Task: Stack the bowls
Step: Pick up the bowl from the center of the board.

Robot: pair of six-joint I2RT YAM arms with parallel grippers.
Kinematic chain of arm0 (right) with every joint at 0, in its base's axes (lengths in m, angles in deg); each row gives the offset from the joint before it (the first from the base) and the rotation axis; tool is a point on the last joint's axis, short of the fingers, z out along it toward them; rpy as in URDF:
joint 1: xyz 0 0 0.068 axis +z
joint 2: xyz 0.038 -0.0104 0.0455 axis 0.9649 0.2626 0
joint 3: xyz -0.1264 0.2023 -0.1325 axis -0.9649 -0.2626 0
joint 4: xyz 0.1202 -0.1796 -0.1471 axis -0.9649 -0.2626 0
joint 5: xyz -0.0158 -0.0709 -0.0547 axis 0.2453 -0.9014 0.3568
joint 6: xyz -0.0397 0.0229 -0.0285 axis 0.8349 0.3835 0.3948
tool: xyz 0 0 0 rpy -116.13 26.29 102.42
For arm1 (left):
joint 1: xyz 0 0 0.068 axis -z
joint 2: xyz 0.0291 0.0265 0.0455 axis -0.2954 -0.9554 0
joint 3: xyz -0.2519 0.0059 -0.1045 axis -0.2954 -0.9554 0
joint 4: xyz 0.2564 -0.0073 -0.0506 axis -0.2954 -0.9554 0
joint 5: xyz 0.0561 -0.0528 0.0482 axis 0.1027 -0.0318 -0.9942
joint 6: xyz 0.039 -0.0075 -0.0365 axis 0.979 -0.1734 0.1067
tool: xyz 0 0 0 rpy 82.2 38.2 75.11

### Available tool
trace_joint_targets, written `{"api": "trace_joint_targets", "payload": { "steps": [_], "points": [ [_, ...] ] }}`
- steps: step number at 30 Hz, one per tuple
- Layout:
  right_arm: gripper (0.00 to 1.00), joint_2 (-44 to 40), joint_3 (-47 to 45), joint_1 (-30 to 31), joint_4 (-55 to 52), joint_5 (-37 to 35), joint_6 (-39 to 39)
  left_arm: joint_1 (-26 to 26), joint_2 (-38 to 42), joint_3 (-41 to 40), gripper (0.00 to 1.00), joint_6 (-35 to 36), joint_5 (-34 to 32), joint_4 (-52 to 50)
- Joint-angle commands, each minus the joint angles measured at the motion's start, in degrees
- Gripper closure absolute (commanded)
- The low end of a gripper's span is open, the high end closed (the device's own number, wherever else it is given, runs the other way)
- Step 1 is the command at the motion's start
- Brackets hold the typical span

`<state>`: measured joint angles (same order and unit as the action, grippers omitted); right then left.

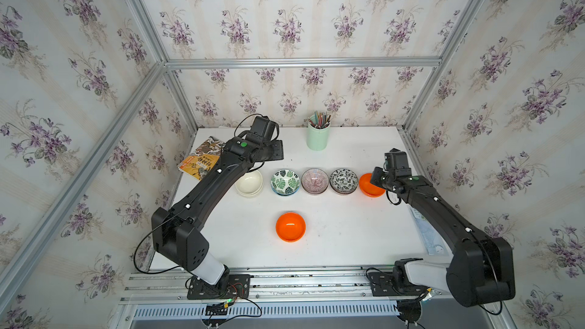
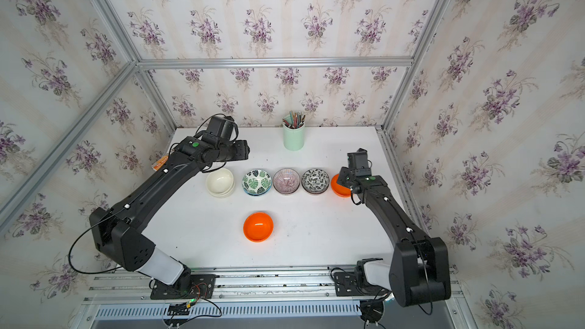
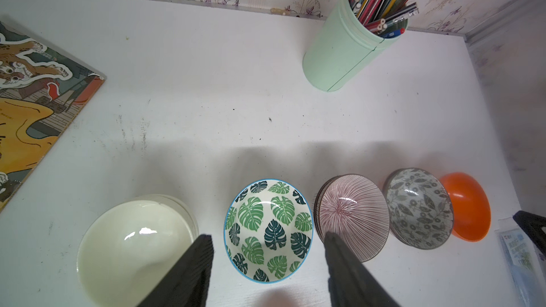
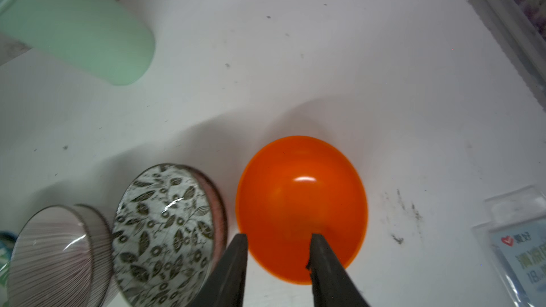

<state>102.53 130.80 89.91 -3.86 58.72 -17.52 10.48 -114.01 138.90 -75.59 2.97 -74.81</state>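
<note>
Orange bowl [image 4: 301, 190], right end: right gripper [image 4: 279, 236] parted above it
Only the wrist views show the fingers; left gripper [image 3: 268, 234] gapes too.

Both top views: high over the front of the counter [image 1: 332, 248], tilted down toward the back wall [image 1: 300, 96]; whole scene, nearly identical. Left wrist view: close above the left hand [image 3: 268, 234], facing that wall. Right wrist view: closer still, above the right hand [image 4: 278, 234]. Wrist views share floral bowl [image 3: 419, 208], end orange bowl [image 3: 469, 205], green cup [image 3: 339, 54].
</note>
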Motion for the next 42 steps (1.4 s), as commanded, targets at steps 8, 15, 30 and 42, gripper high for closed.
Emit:
{"api": "trace_joint_targets", "payload": {
  "steps": [8, 15, 30, 42],
  "points": [
    [0.54, 2.0, -0.3, 28.8, 1.8, 7.5, 3.8, -0.7, 0.5, -1.2, 0.36, 0.8, -3.3, -2.4],
    [0.54, 14.4, 4.0, 39.6, 5.5, 8.3, 3.4, -0.7, 0.6, -1.0, 0.36, 0.5, -3.6, -2.8],
    [0.6, 24.7, 7.4, 42.9, 4.7, 5.8, 2.3, -1.1, 1.9, -1.1, 0.36, 0.7, -3.8, -3.0],
    [0.9, 22.1, 6.7, 43.0, 6.1, 6.6, 2.0, -1.1, 1.9, -1.9, 0.36, 0.6, -3.5, -2.4]
  ]
}}
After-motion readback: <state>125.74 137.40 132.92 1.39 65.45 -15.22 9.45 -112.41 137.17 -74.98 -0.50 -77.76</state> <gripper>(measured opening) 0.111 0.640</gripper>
